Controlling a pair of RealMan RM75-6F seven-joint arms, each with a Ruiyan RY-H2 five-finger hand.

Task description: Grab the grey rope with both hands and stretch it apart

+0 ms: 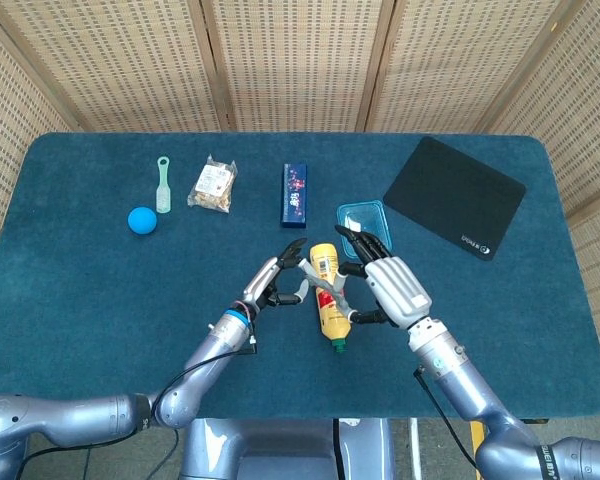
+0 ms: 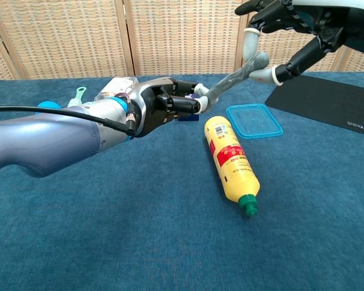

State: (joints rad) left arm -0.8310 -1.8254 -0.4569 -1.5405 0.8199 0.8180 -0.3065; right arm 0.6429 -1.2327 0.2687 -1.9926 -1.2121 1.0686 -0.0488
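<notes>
The grey rope (image 2: 230, 79) hangs above the table near the middle of the head view, stretched taut between the two hands; in the chest view its long axis runs diagonally, from lower left by the left hand up to the upper right by the right hand. Its left end is pinched between the fingertips of the left hand (image 2: 167, 104), which is only partly closed. The right hand (image 2: 297, 27) grasps the other end between its pale fingertips; this hand is cut off by the top edge of the chest view, and in the head view the grasp is in plain sight. Below the rope a yellow bottle (image 2: 230, 160) lies on its side on the blue table (image 1: 100, 320), green cap toward the lower edge of the frame. Just beyond it sits a blue container lid (image 2: 253, 120), partly hidden by the right hand in the head view. A black mat (image 1: 454, 196) occupies the upper right, a dark blue box (image 1: 295, 194) the upper centre, and a snack bag (image 1: 213, 186), green spoon (image 1: 164, 183) and blue ball (image 1: 142, 220) the upper left.
</notes>
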